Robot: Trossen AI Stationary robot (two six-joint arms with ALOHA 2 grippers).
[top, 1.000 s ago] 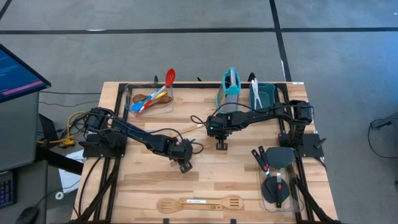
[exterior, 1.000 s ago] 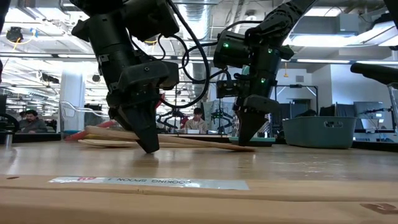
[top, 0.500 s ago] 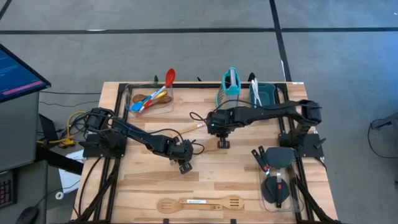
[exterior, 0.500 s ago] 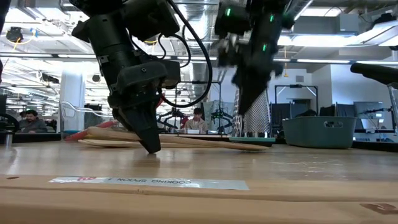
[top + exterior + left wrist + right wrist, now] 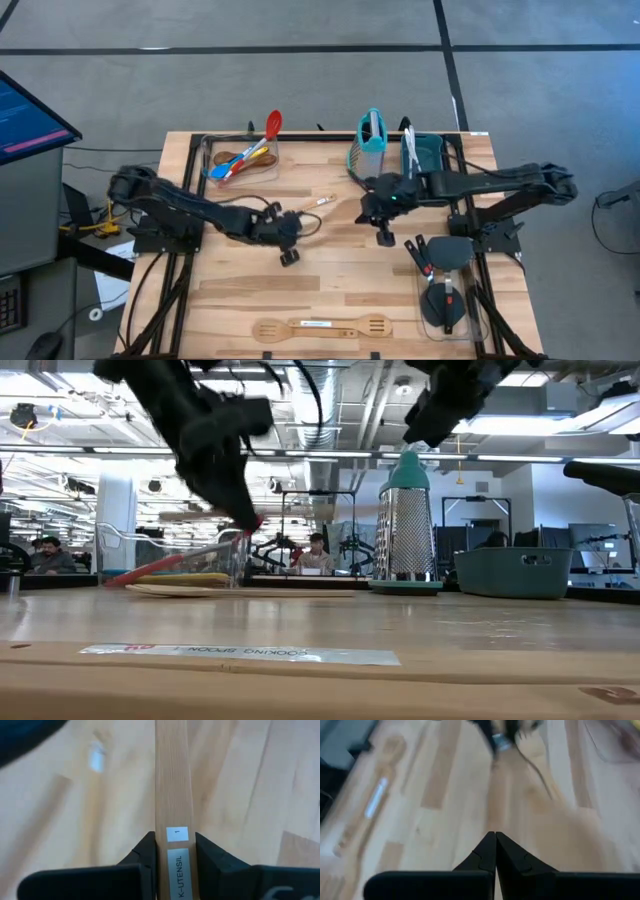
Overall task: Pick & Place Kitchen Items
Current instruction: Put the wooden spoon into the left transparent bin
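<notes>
My left gripper [image 5: 288, 240] is left of the table's middle, shut on a flat wooden utensil [image 5: 174, 780] that carries a white label. The utensil's free end shows past the arm in the high view [image 5: 320, 203]. In the low view the utensil [image 5: 300, 515] shows as a level blurred bar above the table, under my left gripper [image 5: 240, 510]. My right gripper [image 5: 383, 236] is right of the middle, shut and empty [image 5: 495, 840], high above the table [image 5: 440, 410]. My left gripper pinches the wooden utensil's handle by its two long edges [image 5: 174, 837] between its two fingers, at the labelled stretch. The fingers point down and lie across the handle. The utensil is lifted off the table and about level.
A clear container [image 5: 240, 158] with red, blue, yellow and wooden spoons stands far left. A teal grater [image 5: 372, 140] and a teal bin [image 5: 428, 152] stand at the back. Black spatulas [image 5: 445, 275] lie near right; a wooden spoon and slotted spatula [image 5: 320, 327] lie at the near edge. Another wooden piece [image 5: 250, 591] lies low behind.
My left gripper has risen from the table with the wooden utensil, which has gone from lying on the table to lifted and level. My right gripper has risen from beside the utensil's end and gone toward the table's right edge.
</notes>
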